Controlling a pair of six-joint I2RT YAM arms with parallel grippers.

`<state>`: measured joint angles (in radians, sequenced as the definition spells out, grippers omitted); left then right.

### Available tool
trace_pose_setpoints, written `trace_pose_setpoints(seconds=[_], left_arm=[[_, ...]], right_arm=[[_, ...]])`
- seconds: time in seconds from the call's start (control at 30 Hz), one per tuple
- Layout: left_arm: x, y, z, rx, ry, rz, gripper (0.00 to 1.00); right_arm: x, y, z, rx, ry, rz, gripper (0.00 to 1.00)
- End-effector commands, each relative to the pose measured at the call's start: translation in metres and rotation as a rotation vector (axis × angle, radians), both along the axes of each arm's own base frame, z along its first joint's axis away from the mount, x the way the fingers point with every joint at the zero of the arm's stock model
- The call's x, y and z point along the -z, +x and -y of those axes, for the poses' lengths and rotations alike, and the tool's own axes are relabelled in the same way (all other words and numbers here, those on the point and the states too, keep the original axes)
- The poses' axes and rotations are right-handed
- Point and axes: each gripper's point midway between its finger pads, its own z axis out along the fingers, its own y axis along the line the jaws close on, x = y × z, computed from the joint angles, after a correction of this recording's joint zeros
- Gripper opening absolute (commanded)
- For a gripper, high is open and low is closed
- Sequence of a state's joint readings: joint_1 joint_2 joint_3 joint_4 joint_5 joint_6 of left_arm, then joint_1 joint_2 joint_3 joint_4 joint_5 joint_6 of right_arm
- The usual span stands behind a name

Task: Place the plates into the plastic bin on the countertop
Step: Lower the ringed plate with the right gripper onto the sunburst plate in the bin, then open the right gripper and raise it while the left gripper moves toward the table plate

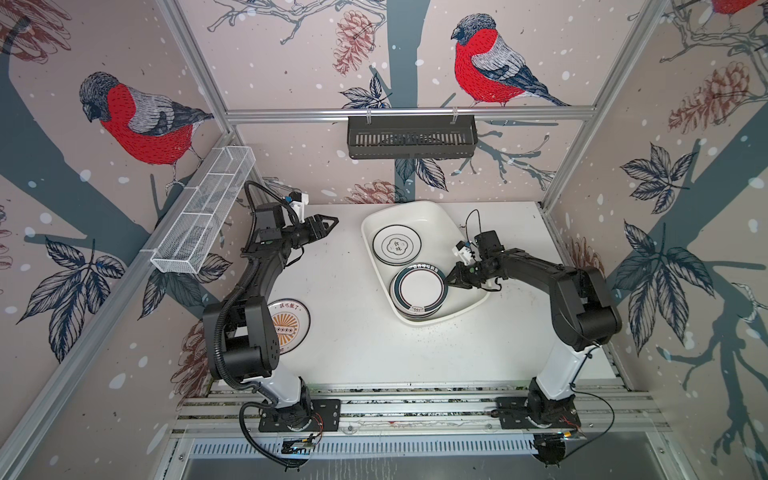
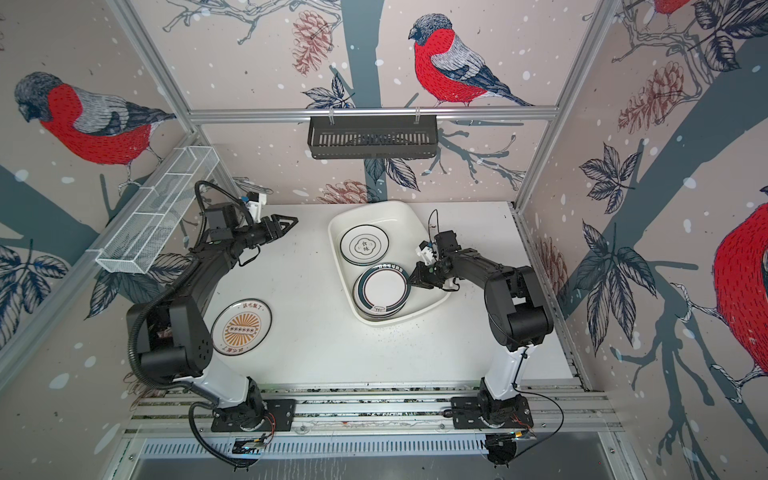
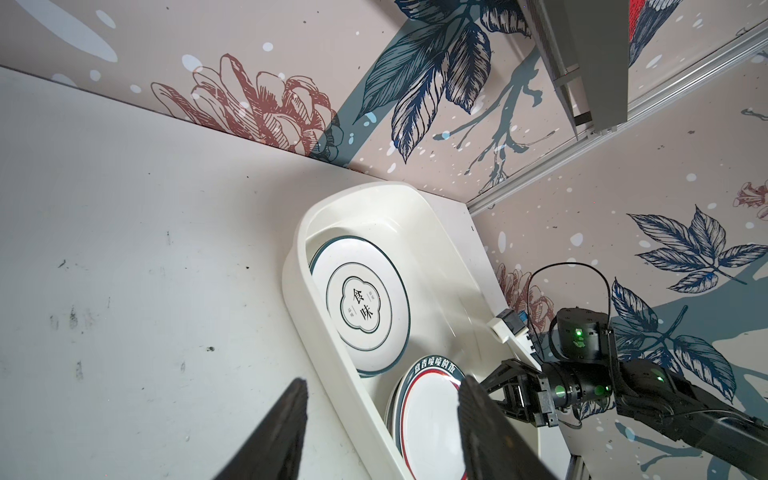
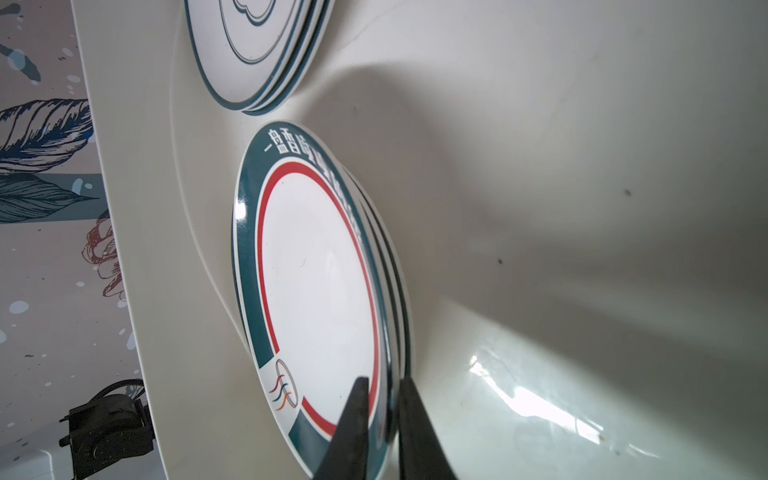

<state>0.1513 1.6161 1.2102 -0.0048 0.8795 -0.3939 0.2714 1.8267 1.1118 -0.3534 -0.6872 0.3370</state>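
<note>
1. The white, speckled desk fills the floor of the booth. Taking the back wall as 12 o'clock, the plastic bin sits at about 1 o'clock from the desk's middle. Its long axis runs roughly from 11 to 5.
2. Inside the bin, a stack topped by the emblem plate lies flat at the 11 o'clock end. A second stack, topped by the banded plate, lies at the 5 o'clock end, just beside the first.
3. One plate is outside the bin. The sunburst plate lies flat on the desk at about 8 o'clock, well apart from the bin. In a top view the left arm hides part of it.
4. The right tool reaches in from 3 o'clock and is pinched on the banded plate's rim. Its wrist view shows one finger over the rim and one under, with only the plate's thickness between them. The plate looks to be on or just above its stack, so I'd judge that letting go comes next.
5. The left tool hovers at about 10 o'clock with its jaws parted, holding and touching nothing. The sunburst plate lies toward 6 o'clock from it, and a round plate offers no preferred axis. The left arm is clearly the nearer one, so that pickup looks like its job.
</note>
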Motion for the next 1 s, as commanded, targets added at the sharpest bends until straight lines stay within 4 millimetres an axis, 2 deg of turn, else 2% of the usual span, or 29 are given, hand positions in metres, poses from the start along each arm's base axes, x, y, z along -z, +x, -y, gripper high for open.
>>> trace_pose_setpoints(seconds=[0.0,0.37,0.57,0.73,0.97], left_arm=[[-0.008,0.000,0.003,0.016,-0.007,0.035,0.58],[-0.007,0.000,0.004,0.020,-0.006,0.032,0.58],[-0.008,0.000,0.001,0.021,0.047,0.051,0.59],[-0.005,-0.004,0.003,0.054,0.190,0.071,0.66],[0.012,-0.027,0.001,0.108,0.474,0.084,0.67]], right_arm=[[0.002,0.000,0.001,-0.011,-0.013,0.005,0.17],[-0.002,0.000,0.005,-0.009,-0.035,0.009,0.18],[-0.013,0.007,0.008,0.012,-0.054,0.052,0.18],[-0.038,0.018,0.013,0.058,-0.073,0.139,0.20],[-0.093,0.027,0.018,0.124,-0.046,0.310,0.23]])
